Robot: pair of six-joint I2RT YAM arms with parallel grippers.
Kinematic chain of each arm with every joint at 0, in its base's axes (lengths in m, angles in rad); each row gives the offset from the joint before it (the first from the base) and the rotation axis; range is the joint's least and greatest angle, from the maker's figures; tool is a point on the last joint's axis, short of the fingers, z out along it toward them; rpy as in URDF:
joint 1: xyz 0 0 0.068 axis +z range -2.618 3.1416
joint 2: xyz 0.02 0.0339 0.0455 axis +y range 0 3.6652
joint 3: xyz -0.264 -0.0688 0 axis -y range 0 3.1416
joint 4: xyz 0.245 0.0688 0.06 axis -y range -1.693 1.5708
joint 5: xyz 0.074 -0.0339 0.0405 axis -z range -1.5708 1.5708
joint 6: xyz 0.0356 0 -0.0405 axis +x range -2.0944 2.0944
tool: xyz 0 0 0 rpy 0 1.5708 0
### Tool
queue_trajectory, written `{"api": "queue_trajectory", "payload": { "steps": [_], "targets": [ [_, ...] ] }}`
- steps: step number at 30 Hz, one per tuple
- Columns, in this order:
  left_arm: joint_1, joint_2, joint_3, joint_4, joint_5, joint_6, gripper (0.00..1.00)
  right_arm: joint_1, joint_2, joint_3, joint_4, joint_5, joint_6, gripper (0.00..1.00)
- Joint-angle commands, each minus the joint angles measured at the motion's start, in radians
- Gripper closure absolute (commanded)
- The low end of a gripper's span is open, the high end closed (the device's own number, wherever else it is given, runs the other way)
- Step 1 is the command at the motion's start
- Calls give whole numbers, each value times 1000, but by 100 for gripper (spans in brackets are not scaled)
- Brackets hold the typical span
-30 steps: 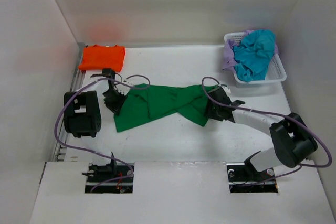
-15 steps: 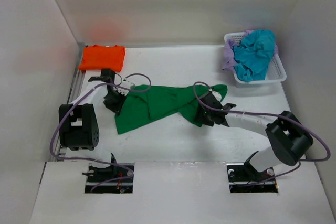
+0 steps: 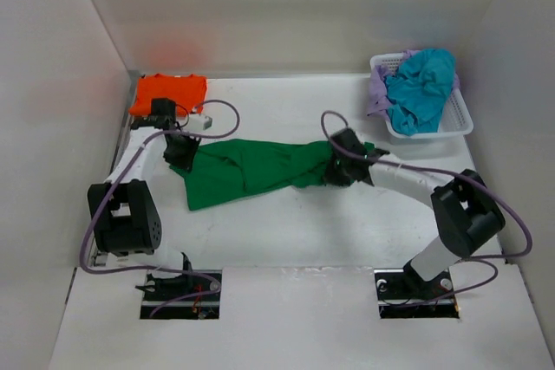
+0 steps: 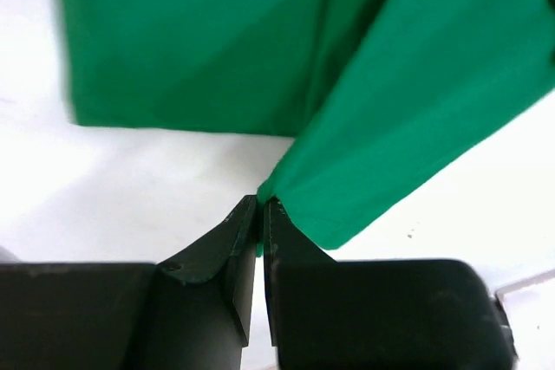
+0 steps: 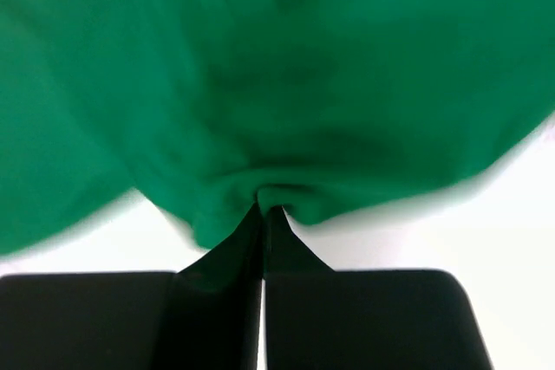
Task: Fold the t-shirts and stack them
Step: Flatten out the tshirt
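The left gripper (image 4: 260, 205) and right gripper (image 5: 263, 210) are each being kept clamped on opposite ends of the dark green t-shirt (image 3: 251, 171), which is being stretched between them over the white table (image 3: 286, 231). The table is being enclosed by white walls (image 3: 286, 15). The orange t-shirt (image 3: 169, 93) is lying folded just beyond the left gripper.

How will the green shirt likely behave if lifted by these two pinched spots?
Probably floppy: the green shirt bunches into folds where the left gripper and right gripper pinch it. It would likely sag between them. It seems light, thin cloth, so small pinches should hold.
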State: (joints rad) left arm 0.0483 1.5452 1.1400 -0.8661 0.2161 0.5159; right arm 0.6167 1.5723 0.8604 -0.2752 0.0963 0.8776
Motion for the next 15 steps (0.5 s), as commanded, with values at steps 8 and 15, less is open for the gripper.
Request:
{"api": "queue_trajectory", "payload": {
  "steps": [8, 15],
  "targets": [
    [20, 248, 993, 170, -182, -102, 100, -326, 256, 1451, -490, 57, -463, 100],
    [29, 146, 1004, 288, -204, -8, 98, -352, 79, 1374, -495, 39, -488, 100]
  ]
}}
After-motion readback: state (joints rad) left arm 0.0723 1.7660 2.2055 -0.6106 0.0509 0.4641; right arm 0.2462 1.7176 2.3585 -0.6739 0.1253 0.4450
